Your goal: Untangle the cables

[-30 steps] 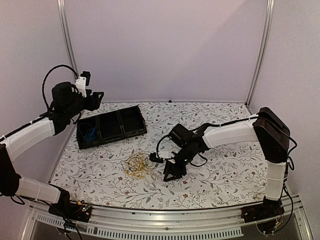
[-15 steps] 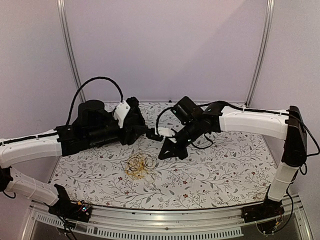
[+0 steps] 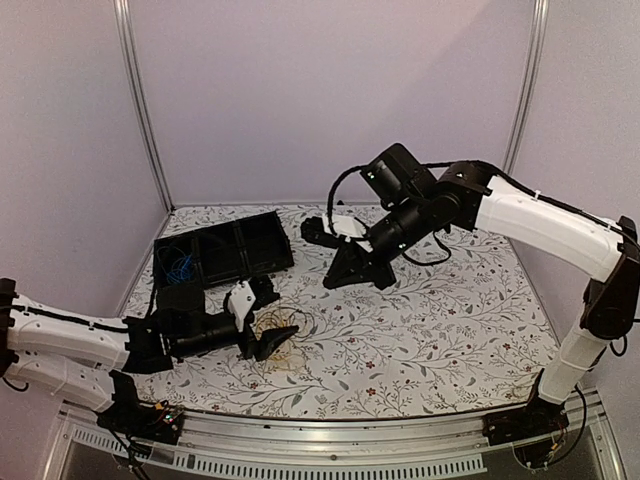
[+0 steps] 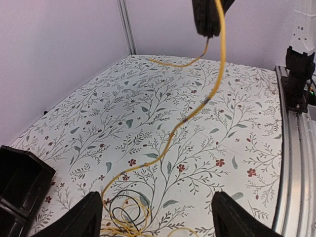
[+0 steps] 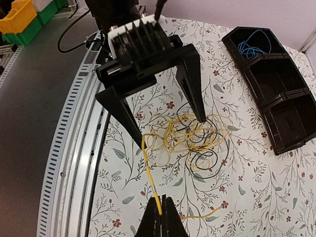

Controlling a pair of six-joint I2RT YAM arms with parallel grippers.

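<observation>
The cables lie as a loose tangle of yellow and black loops at the table's front left. My left gripper hangs low over the tangle, open, one finger on each side of it. Nothing sits between its fingers. My right gripper is shut on one yellow cable. It is raised at mid table. The yellow strand climbs from the tangle to the right gripper, its free end dangling. A blue cable lies in the black tray.
The black tray has three compartments and stands at the back left, the blue cable in its left one. An aluminium rail runs along the table's near edge. Yellow and green bins sit beyond the rail.
My left arm has swung down from the tray area to the tangle, jaws spread. My right gripper has shut on the yellow cable and lifted it up and back.
</observation>
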